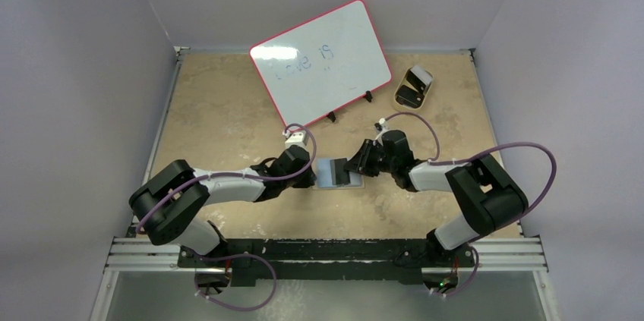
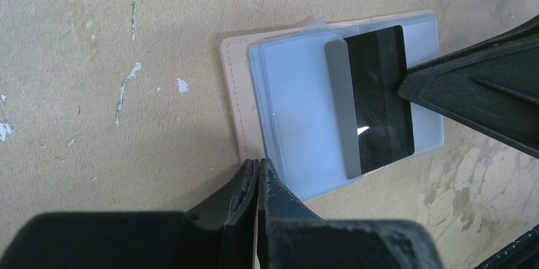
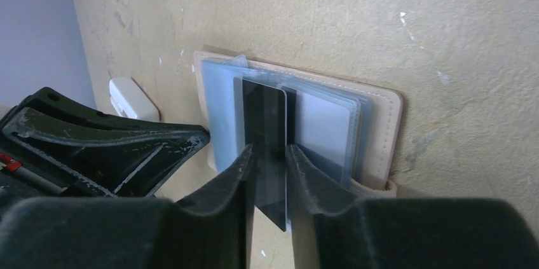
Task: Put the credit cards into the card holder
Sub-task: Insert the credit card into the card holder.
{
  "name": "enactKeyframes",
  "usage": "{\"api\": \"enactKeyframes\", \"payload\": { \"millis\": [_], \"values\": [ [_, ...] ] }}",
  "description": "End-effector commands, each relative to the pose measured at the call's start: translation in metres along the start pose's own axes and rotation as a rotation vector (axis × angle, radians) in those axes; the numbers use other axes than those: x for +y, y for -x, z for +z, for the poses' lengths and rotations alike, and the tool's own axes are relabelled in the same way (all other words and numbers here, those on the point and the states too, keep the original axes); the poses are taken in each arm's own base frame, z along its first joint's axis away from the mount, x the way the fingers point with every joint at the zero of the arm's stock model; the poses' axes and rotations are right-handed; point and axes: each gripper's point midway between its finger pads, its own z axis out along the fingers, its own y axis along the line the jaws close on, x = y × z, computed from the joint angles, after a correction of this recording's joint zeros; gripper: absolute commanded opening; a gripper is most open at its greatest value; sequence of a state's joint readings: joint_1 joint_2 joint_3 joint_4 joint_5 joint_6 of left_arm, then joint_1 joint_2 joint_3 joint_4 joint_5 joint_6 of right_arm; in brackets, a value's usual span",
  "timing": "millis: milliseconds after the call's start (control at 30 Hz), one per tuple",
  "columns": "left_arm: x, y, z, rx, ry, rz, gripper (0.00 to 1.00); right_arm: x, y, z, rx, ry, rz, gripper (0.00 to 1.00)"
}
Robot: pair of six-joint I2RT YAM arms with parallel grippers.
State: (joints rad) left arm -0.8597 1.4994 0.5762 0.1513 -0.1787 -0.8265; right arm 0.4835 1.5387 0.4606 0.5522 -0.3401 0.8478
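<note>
A red-rimmed whiteboard (image 1: 323, 63) leans on small black feet at the middle of the desk's far edge, with faint writing on it. A tan oval tray (image 1: 398, 95) with a dark inside sits near the far right corner, and a pale block (image 1: 422, 76) rests in it. Both stand well apart from the work, and a small white block lies between the whiteboard and the left hand.

The desk (image 1: 228, 116) is a mottled tan sheet, scuffed and chipped white in spots. Plain pale lilac-grey walls (image 1: 76, 70) close it in on three sides. A metal rail (image 1: 326, 256) along the near edge carries both arm bases.

The card holder (image 2: 232, 91) lies open and flat, midway between the left and right edges and nearer the near edge than the far one. Clear bluish sleeves (image 2: 292, 110) are fanned over its beige leather. A dark credit card (image 2: 378, 97) with a grey strip along one side lies across the sleeves.

Both arms reach low and inward, elbows out, with purple cables (image 1: 524, 155) looping over them. The left hand (image 2: 257, 167) is closed and empty. Its tips are set down at the card holder's edge, where leather and sleeves meet. The right hand (image 3: 270, 151) comes in from the opposite side, slightly open. The card's end sits in the gap between its fingers (image 3: 318, 180).
</note>
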Motion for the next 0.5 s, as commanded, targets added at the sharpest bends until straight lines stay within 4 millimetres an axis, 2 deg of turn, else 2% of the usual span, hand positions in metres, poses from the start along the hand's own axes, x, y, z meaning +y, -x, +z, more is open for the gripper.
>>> {"api": "enactKeyframes", "payload": {
  "millis": [0, 100, 367, 467],
  "values": [
    [-0.005, 0.005, 0.001, -0.005, -0.007, 0.018, 0.00, 0.005, 0.004, -0.001, 0.006, -0.004, -0.031, 0.33],
    [-0.005, 0.005, 0.001, -0.004, -0.005, 0.020, 0.00, 0.005, 0.007, -0.003, -0.002, -0.022, -0.039, 0.39],
    [-0.003, 0.003, 0.002, 0.001, 0.001, 0.025, 0.00, -0.005, 0.021, -0.003, -0.050, -0.103, -0.087, 0.45],
    [-0.003, 0.002, 0.002, 0.003, 0.003, 0.025, 0.00, -0.002, 0.021, -0.002, -0.049, -0.088, -0.087, 0.45]
  ]
}}
